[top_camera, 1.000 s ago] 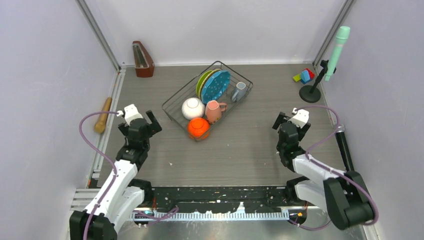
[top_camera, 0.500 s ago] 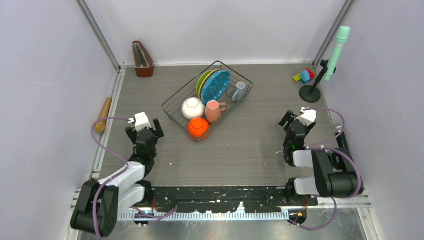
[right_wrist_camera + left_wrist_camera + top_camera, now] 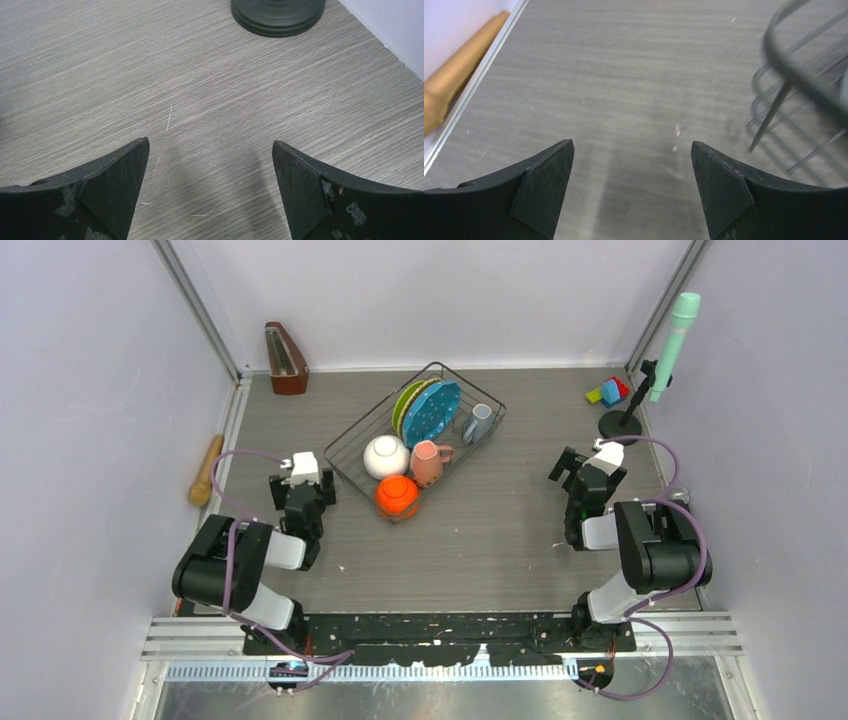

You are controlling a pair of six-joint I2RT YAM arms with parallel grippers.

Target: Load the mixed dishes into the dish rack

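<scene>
The black wire dish rack (image 3: 345,445) sits mid-table and holds the orange bowl (image 3: 397,496), white bowl (image 3: 385,456), pink mug (image 3: 430,461), grey mug (image 3: 479,423), the white-dotted blue plate (image 3: 434,413) and the lime-green plate (image 3: 404,401); a yellow plate edge shows between them. My left gripper (image 3: 302,487) is open and empty, low over the table left of the rack; the rack's wire corner (image 3: 796,75) shows in the left wrist view. My right gripper (image 3: 584,468) is open and empty, right of the rack.
A wooden rolling pin (image 3: 207,469) lies by the left rail and shows in the left wrist view (image 3: 454,85). A brown metronome (image 3: 285,358) stands at the back left. A stand with a round black base (image 3: 620,427) (image 3: 278,12) holds a green microphone (image 3: 675,330). Colourful toy blocks (image 3: 608,392) lie at the back right.
Both arms have moved lower over the table. The left gripper has moved right and closer to the rack. The right gripper has shifted slightly. The dishes have not moved.
</scene>
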